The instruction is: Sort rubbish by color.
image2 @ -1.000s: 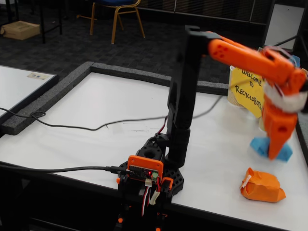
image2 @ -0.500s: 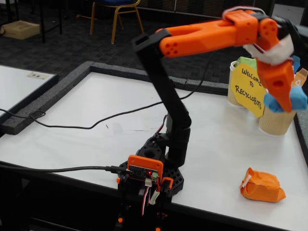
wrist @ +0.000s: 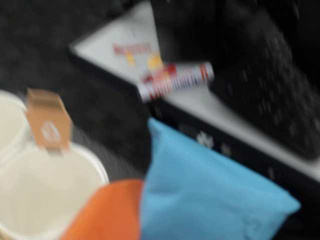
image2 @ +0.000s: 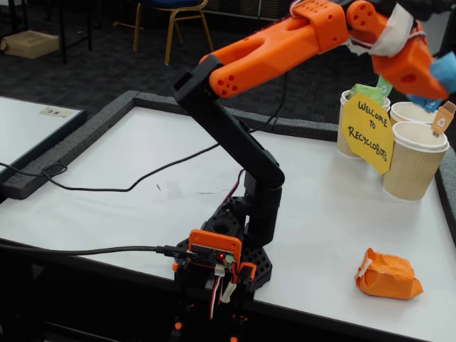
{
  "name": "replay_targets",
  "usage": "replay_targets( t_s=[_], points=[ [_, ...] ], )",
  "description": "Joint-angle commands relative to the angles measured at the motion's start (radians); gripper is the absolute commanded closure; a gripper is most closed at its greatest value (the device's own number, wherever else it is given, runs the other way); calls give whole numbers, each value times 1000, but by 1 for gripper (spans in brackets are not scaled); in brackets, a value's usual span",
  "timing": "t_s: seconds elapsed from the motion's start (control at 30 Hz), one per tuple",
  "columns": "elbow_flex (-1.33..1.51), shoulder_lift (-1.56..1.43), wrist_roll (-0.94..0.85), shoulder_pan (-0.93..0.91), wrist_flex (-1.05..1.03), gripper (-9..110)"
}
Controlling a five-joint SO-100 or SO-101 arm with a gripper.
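My gripper (image2: 436, 84) is high at the right in the fixed view, above the paper cups, shut on the blue wad (image2: 445, 71). The blurred wrist view shows the same blue wad (wrist: 200, 195) beside one orange finger (wrist: 102, 212), over an open cup (wrist: 45, 190) with an orange tag (wrist: 47, 120). The orange wad (image2: 388, 274) lies on the white table (image2: 142, 171) near its front right edge. The green wad (image2: 367, 91) sits in the left cup (image2: 347, 135), behind the yellow sign.
Three ribbed tan cups stand at the table's right edge, the nearest one (image2: 413, 167) tagged orange (image2: 443, 117). A yellow sign (image2: 372, 132) leans against them. The arm's base (image2: 224, 249) is at the front, with cables running left. Grey foam (image2: 64, 146) borders the table.
The arm has lifted the blue wad off the table near the orange wad and carried it up and back, now over the cups. The orange wad has not moved.
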State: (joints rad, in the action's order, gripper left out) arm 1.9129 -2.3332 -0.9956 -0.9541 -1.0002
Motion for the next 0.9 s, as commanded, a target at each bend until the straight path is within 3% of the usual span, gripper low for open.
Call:
replay_targets(
  t_s=[0.0,0.43,0.87],
  points=[
    [-87,-8,20,58,106,101],
    [-411,388,20,179,272,101],
    [-673,718,17,282,299,101]
  ],
)
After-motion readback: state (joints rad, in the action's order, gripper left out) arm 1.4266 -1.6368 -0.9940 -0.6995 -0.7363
